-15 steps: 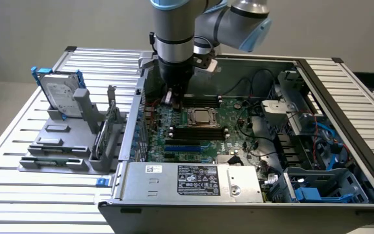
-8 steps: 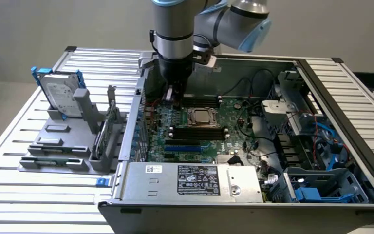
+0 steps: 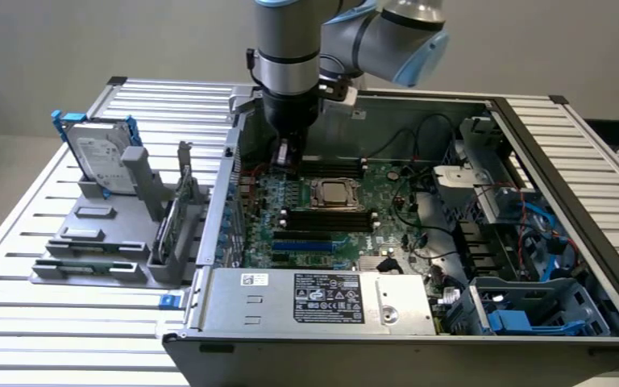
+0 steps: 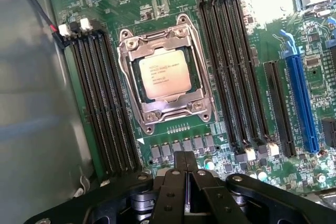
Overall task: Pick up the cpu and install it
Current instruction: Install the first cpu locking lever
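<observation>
- The gripper (image 4: 185, 174) was seen with its two black fingers pressed together and nothing pinched between them.
- In the exterior view the gripper (image 3: 286, 153) was held low inside the open computer case (image 3: 525, 129), close to the case's far wall and over the far edge of the green motherboard (image 3: 321, 226).
- The cpu (image 4: 164, 74) was found seated flat in its socket, framed on all sides by the metal socket bracket (image 4: 132, 85); in the exterior view the cpu (image 3: 334, 192) lay near the middle of the board, apart from the gripper.
- Open room above the cpu was left clear of cables; the gripper's fingers stood off to one side of the socket, not touching the bracket.
- Two banks of black memory slots (image 4: 102, 103) were counted, one on each side of the socket, four slots in each bank, all unfilled.
- One long blue expansion slot (image 4: 300, 98) was noted beyond the second memory bank.
- Tighter room was seen toward the exterior view's right, where black cables (image 3: 428, 133) crossed the case.
- One labelled power supply (image 3: 321, 300) was set along the case's near edge.
- Outside the case, on the exterior view's left, one grey holder (image 3: 100, 242) stood on the slatted table (image 3: 30, 210), with one hard drive (image 3: 100, 153) upright in it.
</observation>
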Robot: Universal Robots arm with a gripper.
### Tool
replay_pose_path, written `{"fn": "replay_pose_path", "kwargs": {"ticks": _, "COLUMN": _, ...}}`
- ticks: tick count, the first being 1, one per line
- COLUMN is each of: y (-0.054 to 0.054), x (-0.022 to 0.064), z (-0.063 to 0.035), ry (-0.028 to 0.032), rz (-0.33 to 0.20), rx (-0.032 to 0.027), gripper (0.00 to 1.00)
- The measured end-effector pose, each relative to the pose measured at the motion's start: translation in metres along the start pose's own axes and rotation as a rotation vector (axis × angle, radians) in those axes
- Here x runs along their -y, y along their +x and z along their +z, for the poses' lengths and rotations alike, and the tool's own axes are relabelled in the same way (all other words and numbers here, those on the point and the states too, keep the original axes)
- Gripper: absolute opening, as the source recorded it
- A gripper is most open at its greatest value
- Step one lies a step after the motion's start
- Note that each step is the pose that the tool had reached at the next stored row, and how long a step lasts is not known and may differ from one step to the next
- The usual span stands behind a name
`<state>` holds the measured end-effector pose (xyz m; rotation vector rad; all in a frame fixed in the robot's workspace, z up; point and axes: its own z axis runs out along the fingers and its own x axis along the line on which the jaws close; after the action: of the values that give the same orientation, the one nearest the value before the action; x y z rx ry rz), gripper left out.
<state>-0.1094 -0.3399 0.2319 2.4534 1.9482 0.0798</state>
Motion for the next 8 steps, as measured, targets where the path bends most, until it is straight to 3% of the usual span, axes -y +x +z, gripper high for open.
{"fn": "replay_pose_path", "kwargs": {"ticks": 8, "y": 0.0011, "x": 0.0003, "z": 0.0000, "ry": 0.0001, "rz": -0.107, "rx": 0.0061, "gripper": 0.11}}
